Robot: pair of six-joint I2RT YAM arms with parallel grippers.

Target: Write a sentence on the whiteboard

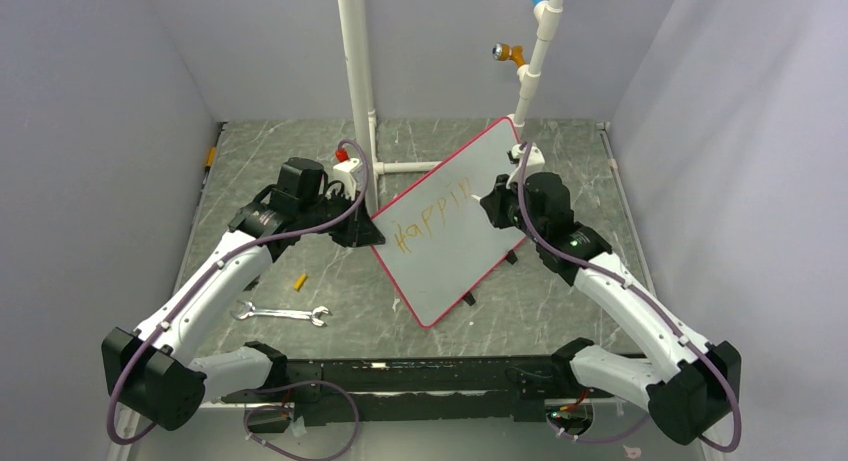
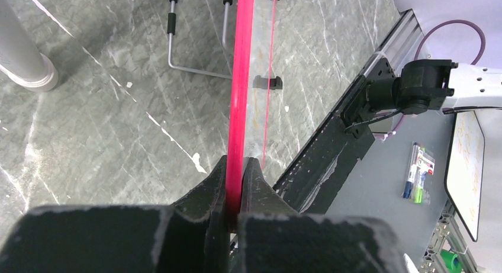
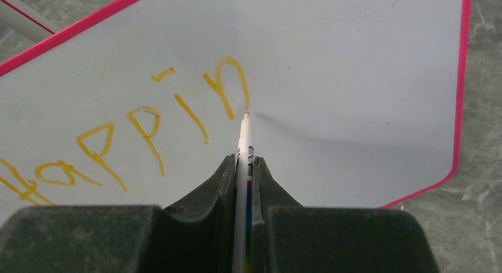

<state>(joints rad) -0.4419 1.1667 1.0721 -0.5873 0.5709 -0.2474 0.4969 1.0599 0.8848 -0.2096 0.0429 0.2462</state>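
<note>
The whiteboard (image 1: 455,226), white with a red-pink frame, stands tilted on the table. My left gripper (image 1: 362,229) is shut on its left edge; the frame (image 2: 240,95) runs between the jaws of the left gripper (image 2: 235,166). The sentence (image 1: 432,216) reads "Happin" in orange-yellow; it also shows in the right wrist view (image 3: 148,128). My right gripper (image 3: 244,163) is shut on a white marker (image 3: 243,145), whose tip is at the board just below the "n". In the top view the right gripper (image 1: 492,203) is over the board's right half.
A white pipe stand (image 1: 357,81) rises behind the board. A wrench (image 1: 282,313) and a small yellow cap (image 1: 299,280) lie at the left front. The board's black feet (image 1: 468,299) rest on the table. Grey walls close three sides.
</note>
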